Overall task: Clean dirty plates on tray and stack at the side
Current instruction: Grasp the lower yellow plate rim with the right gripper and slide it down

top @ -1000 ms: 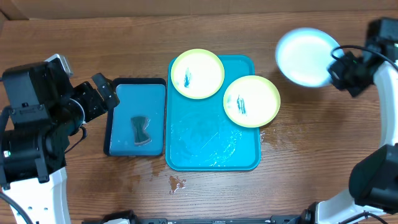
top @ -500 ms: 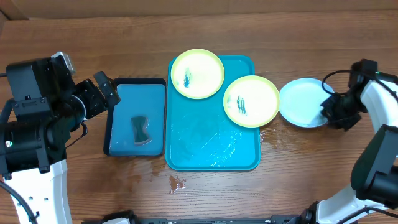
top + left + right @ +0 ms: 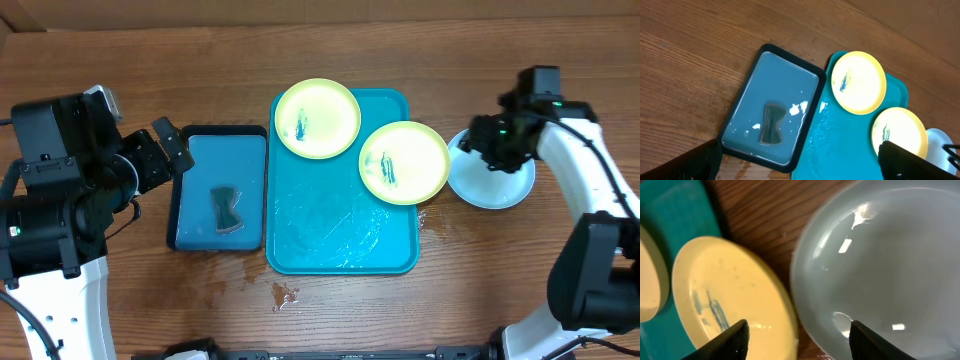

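The teal tray (image 3: 330,240) lies mid-table, wet inside. Two pale yellow plates with dark blue smears rest on its far part, one at the back left (image 3: 317,118), one at the right rim (image 3: 404,162). A light blue plate (image 3: 495,185) lies flat on the wood just right of the tray. My right gripper (image 3: 478,148) hovers over that plate's left edge, open, holding nothing. In the right wrist view the right gripper (image 3: 797,345) spans the gap between the pale yellow plate (image 3: 725,300) and the blue plate (image 3: 880,265). My left gripper (image 3: 178,148) stands open left of the trays.
A smaller black-rimmed blue tray (image 3: 200,170) holding a dark sponge (image 3: 227,208) sits left of the teal tray. Water spots mark the wood near the front (image 3: 285,293) and by the tray's right side (image 3: 440,220).
My right gripper brought the light blue plate down from the far right to the table beside the tray, opened and let it go. The left arm has stayed still.
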You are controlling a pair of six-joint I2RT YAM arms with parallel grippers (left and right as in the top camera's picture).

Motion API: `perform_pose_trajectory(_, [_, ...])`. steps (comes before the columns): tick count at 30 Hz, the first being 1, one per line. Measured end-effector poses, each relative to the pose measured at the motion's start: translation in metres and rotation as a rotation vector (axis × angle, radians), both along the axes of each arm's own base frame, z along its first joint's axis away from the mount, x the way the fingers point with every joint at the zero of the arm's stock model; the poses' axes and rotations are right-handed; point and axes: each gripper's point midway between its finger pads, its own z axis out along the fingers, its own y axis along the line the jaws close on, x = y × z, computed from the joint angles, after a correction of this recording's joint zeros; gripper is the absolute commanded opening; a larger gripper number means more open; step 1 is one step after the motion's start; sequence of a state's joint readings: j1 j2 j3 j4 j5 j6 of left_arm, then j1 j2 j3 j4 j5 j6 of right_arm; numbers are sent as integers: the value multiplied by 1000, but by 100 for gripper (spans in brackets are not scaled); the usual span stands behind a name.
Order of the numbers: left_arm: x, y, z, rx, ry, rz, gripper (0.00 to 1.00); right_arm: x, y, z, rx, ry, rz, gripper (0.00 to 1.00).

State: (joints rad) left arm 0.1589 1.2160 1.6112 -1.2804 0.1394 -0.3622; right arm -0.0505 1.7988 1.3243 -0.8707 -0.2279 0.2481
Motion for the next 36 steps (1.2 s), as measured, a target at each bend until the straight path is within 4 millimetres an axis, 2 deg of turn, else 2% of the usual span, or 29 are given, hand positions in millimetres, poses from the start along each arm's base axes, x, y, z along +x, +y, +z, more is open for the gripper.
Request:
perform_pose_trajectory(4, [-3, -1, -3, -3, 17, 0, 100, -2, 18, -18, -94, 22, 62, 44])
perform_pose_trajectory(7, [-6, -1, -5, -2, 29, -4, 100, -7, 15, -31, -148, 62, 50, 41])
perform_pose_trajectory(10, [-6, -1, -5, 6, 29, -13, 100, -7, 13, -35, -149, 65, 42, 35])
perform_pose_trajectory(13, [-6, -1, -5, 11, 29, -20, 100, -9, 15, -39, -141, 71, 40, 34])
perform_pose_trajectory(14, [-6, -1, -5, 11, 29, -20, 100, -12, 15, -42, -138, 77, 41, 27])
perform_pose_trajectory(15, [-6, -1, -5, 12, 30, -20, 100, -14, 15, -44, -136, 83, 45, 8])
perform_pose_trajectory(16, [-6, -1, -5, 11, 31, -20, 100, -18, 17, -49, -130, 93, 50, 4])
perform_pose_trajectory(19, [-6, -1, -5, 14, 32, -24, 100, -30, 19, -53, -115, 135, 50, 4])
perform_pose_trajectory(22, [-6, -1, -5, 25, 31, -38, 100, -40, 22, -50, -100, 185, 55, 4])
perform_pose_trajectory(28, [-11, -2, -14, 31, 78, -56, 100, -52, 28, -18, -97, 220, 74, 4])
perform_pose_trajectory(32, [-8, -1, -33, 20, 162, -64, 94, -61, 54, 2, -97, 195, 145, 4])
perform_pose_trajectory(36, [-5, 0, -70, -1, 297, -70, 86, -70, 99, -1, -80, 183, 216, 4])
